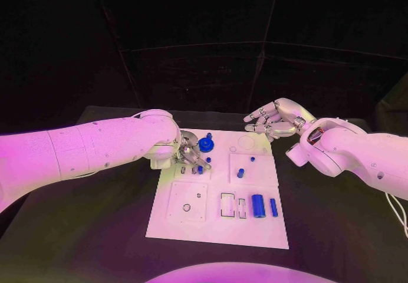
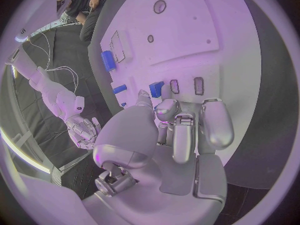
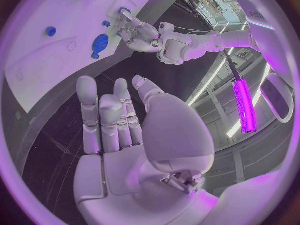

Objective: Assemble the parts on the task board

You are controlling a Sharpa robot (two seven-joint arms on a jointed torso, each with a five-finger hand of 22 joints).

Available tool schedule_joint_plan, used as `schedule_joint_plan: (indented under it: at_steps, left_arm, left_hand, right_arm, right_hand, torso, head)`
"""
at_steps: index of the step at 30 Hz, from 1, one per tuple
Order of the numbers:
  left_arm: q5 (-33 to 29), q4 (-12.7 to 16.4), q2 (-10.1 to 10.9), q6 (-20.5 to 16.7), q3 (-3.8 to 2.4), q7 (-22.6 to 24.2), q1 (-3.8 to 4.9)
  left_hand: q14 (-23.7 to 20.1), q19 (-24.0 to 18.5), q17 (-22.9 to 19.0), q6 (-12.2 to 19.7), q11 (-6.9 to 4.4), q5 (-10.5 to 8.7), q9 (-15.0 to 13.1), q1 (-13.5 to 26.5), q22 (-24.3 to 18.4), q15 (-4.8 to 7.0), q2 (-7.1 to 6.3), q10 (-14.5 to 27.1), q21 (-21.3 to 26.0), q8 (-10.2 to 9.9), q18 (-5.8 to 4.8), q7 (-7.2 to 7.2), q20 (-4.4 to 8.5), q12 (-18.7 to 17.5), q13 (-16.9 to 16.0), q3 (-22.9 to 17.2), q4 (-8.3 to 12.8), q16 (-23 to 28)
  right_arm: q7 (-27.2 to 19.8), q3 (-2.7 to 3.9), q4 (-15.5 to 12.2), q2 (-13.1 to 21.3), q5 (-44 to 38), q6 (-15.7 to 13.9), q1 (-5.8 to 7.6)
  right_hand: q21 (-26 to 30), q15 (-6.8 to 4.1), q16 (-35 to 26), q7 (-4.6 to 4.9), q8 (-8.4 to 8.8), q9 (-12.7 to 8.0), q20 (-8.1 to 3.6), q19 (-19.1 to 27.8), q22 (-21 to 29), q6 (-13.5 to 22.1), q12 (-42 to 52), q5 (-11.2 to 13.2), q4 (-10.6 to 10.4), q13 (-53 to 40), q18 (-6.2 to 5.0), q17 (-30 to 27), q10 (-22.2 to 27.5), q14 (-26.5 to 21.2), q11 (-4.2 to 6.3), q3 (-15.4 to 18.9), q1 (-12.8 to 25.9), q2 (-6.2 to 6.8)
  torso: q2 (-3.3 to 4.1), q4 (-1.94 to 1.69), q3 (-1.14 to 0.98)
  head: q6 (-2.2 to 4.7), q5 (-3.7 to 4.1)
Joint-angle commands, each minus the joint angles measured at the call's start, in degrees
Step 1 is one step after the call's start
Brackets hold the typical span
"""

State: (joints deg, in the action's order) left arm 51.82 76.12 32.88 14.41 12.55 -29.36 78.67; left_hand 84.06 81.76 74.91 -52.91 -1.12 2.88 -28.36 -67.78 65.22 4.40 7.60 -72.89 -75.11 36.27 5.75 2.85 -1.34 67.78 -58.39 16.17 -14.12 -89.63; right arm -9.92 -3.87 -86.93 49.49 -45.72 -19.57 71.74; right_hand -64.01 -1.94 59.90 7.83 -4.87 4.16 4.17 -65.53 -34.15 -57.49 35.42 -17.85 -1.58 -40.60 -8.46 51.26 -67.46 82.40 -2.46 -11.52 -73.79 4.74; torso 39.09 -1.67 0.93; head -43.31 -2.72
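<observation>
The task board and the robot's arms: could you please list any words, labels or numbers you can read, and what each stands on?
Task board: no readable text or marks.
Parts: none.
Right arm: dark lettering on the white casing, too blurred to read.
Left hand, right hand: none.

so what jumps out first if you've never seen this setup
The white task board in the middle of the black table, dotted with small blue parts. The left hand is down on the board's far left area among blue pieces, while the right hand hovers open beyond the board's far right corner.
</observation>
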Motion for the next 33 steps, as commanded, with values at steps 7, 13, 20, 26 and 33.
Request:
schedule_joint_plan:
  at_steps: [7, 13, 20, 26, 33]
  left_arm:
    - [0.63, -0.09, -0.14, 0.77, -0.02, -0.49, 0.06]
    - [0.63, -0.05, -0.17, 0.73, -0.02, -0.50, 0.06]
    - [0.63, 0.10, -0.10, 0.47, -0.02, -0.48, 0.06]
    - [0.29, 0.74, 0.46, -0.19, -0.02, -0.38, 0.05]
    - [-2.20, 2.56, 2.21, -3.10, -0.04, -0.03, 0.04]
  left_hand:
    - [5.94, 0.15, 15.09, 0.92, -0.17, -0.15, -1.02, -3.43, 0.36, 0.52, 0.78, -0.35, -0.42, 1.00, -1.10, -0.03, 0.10, 0.39, -0.28, -1.45, 2.84, -0.37]
    - [5.94, 0.12, 15.09, 1.43, -0.38, -0.12, -1.66, -6.81, 0.75, 0.65, 1.39, -0.32, -0.63, 1.42, -1.13, -0.28, 0.18, 0.41, -0.41, -3.76, 5.91, -0.37]
    - [5.94, 0.04, 15.09, 2.07, -0.87, -0.08, -1.76, -11.40, 1.03, 1.03, 2.28, -0.09, -0.76, 1.07, -1.14, -0.79, 0.47, 0.10, -0.38, -7.39, 9.84, -0.37]
    - [5.94, -0.01, 15.09, 2.51, -1.15, 0.00, -1.41, -14.59, 1.22, 1.31, 3.15, 0.22, -0.83, 0.25, -1.14, -1.05, 0.73, -0.42, -0.20, -11.14, 12.80, -0.37]
    - [5.94, -0.12, 15.09, 2.78, -0.85, -0.08, -1.51, -13.92, 1.46, 1.08, 2.60, -0.01, -0.87, -0.16, -1.18, -0.66, 0.65, -1.00, 0.05, -17.92, 15.54, -0.37]
  right_arm:
    - [-0.05, 0.04, 0.05, -0.12, 0.09, 0.55, 0.11]
    - [-0.04, 0.03, 0.17, -0.20, 0.09, 0.59, 0.11]
    - [-0.03, 0.03, 0.32, -0.28, 0.09, 0.67, 0.11]
    - [-0.03, 0.03, 0.38, -0.35, 0.09, 0.75, 0.11]
    - [0.03, 0.03, 0.64, -0.46, 0.09, 0.94, 0.11]
  right_hand:
    - [0.31, 0.08, -0.22, 0.02, 0.37, -0.06, 0.12, -0.05, 0.06, 0.31, -0.23, -0.37, -0.09, 0.06, -1.14, -0.05, -0.29, 0.36, -0.07, -0.18, 0.49, -0.15]
    - [0.31, 0.08, -0.22, 0.02, 0.37, -0.06, 0.12, -0.05, 0.06, 0.31, -0.23, -0.37, -0.09, 0.06, -1.14, -0.05, -0.29, 0.36, -0.07, -0.18, 0.49, -0.15]
    - [0.40, 0.09, -0.26, 0.04, 0.41, -0.07, 0.13, -0.06, 0.14, 0.38, -0.22, -0.51, -0.10, 0.11, -1.15, -0.03, -0.30, 0.38, -0.07, -0.25, 0.55, -0.16]
    - [0.40, 0.09, -0.26, 0.04, 0.41, -0.07, 0.13, -0.06, 0.14, 0.38, -0.22, -0.51, -0.10, 0.11, -1.15, -0.03, -0.30, 0.38, -0.07, -0.25, 0.55, -0.16]
    - [0.49, 0.09, -0.37, 0.06, 0.44, -0.07, 0.13, -0.05, 0.24, 0.43, -0.21, -0.62, -0.17, 0.17, -1.16, -0.10, -0.30, 0.37, -0.10, -0.29, 0.69, -0.16]
  torso:
    - [-0.05, -0.01, 0.02]
    - [-0.01, -0.03, 0.03]
    - [-0.03, -0.06, 0.04]
    - [-0.02, -0.06, 0.04]
    - [-0.02, -0.10, 0.04]
  head:
    - [-0.29, 0.02]
    - [-0.32, 0.05]
    - [-0.45, 0.04]
    - [-0.55, 0.08]
    - [-0.52, 0.06]
